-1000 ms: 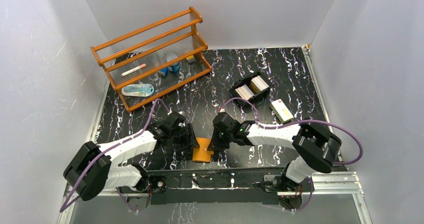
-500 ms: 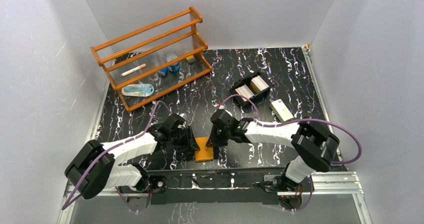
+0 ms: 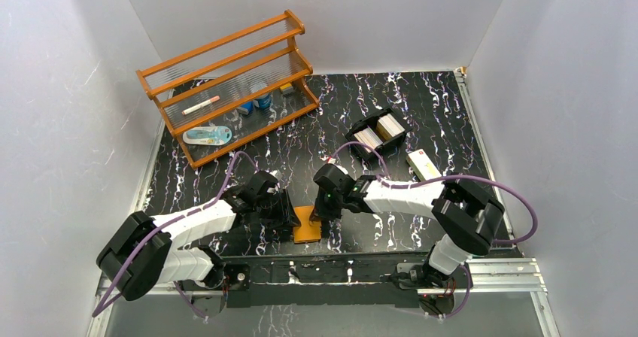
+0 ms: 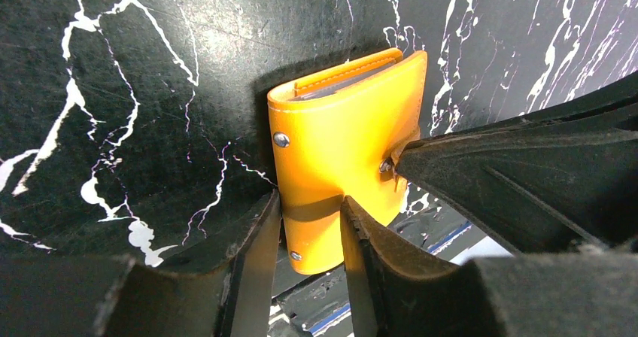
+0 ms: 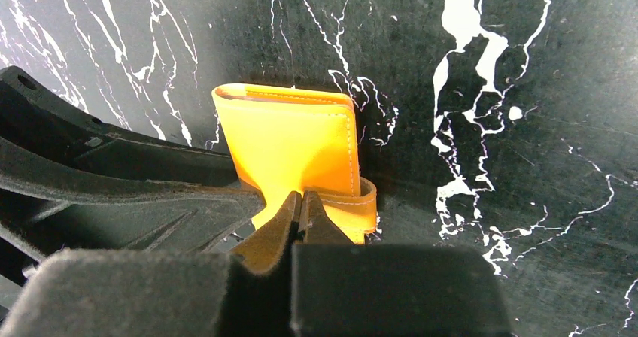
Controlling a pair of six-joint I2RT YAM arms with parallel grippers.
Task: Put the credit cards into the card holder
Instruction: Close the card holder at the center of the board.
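The orange card holder (image 3: 305, 225) lies closed at the table's near edge, its near end just short of the edge. In the left wrist view the card holder (image 4: 338, 145) shows its cover and two rivets. My left gripper (image 4: 310, 220) is partly shut, its fingers (image 4: 256, 250) straddling the spine side of the cover from above. My right gripper (image 5: 302, 205) is shut on the holder's snap tab (image 5: 347, 201), beside the cover (image 5: 290, 141). The credit cards (image 3: 369, 138) stand edge-on in a black tray (image 3: 378, 132) far behind, a white stack and a tan stack (image 3: 390, 125).
A cream oblong box (image 3: 423, 166) lies right of the tray. An orange wooden rack (image 3: 226, 89) with small items stands at the back left. Both arms meet over the holder, and purple cables loop above them. The metal rail (image 3: 353, 265) runs just below the holder.
The right wrist has shifted slightly left and away, still on the tab. The holder has barely moved, and the left arm stays in place.
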